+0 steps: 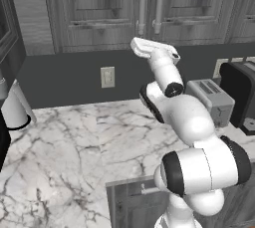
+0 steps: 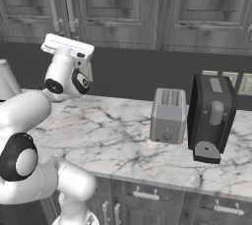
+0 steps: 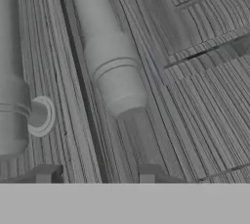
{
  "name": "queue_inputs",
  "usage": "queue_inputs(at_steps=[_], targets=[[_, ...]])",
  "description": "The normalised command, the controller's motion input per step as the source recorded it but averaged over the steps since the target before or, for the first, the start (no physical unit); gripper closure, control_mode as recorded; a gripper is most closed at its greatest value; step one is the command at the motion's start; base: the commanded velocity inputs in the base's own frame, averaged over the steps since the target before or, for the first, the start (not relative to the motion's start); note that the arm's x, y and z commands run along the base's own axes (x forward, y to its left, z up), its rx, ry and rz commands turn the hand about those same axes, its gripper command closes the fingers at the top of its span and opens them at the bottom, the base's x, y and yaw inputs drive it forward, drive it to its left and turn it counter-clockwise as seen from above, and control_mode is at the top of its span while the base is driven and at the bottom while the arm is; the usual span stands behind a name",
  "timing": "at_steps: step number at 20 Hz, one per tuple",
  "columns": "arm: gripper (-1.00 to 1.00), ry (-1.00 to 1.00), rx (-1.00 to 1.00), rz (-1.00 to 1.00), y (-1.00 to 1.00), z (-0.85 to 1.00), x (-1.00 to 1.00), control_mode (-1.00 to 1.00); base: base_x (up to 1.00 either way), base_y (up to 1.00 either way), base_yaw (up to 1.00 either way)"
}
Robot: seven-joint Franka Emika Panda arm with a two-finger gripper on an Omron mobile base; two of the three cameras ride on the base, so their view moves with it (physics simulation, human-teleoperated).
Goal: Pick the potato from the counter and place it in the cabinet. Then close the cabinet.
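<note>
The cabinet (image 1: 94, 8) hangs above the worktop's (image 1: 74, 137) back edge, both doors shut. In the hand view the left bar handle (image 3: 12, 115) lies outside the jaws. The right bar handle's (image 3: 114, 81) lower end sits beyond the fingertips (image 3: 146, 175), which stand apart. They do not pinch it. A loose hold could slide off the round bar on the pull. Where the potato lies I cannot tell.

Flat, even rendered light; hand camera coming through soft

I'm seeing the counter (image 1: 74, 142) reading bright and evenly lit, with no hard glare, while the cabinet (image 1: 99, 8) fronts are sitting dim and grey. The toaster (image 2: 168, 116) is casting only a faint soft shadow. The hand view is looking blurred: the silver handle (image 3: 110, 66) is showing fuzzy edges and the woodgrain is smearing into streaks.
</note>
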Motion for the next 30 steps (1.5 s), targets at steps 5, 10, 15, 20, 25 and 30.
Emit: queue_inputs(at_steps=[5, 10, 15, 20, 25, 30], targets=[[-1.0, 0.0, 0.27, 0.04, -0.57, 0.09, 1.0, -1.0, 0.0, 0.0, 0.0], [-1.0, 0.03, 0.21, 0.0, -0.4, 0.19, 1.0, -1.0, 0.0, 0.0, 0.0], [-1.0, 0.1, -0.01, -0.12, -0.14, 0.15, 1.0, -1.0, 0.0, 0.0, 0.0], [-1.0, 0.41, -0.09, -0.18, -0.04, 0.56, 1.0, -1.0, 0.0, 0.0, 0.0], [-1.0, 0.77, 0.0, 0.07, -0.11, 0.86, 1.0, -1.0, 0.0, 0.0, 0.0], [-1.0, 0.73, -0.03, 0.24, -0.07, 0.82, -0.09, -1.0, 0.0, 0.0, 0.0]])
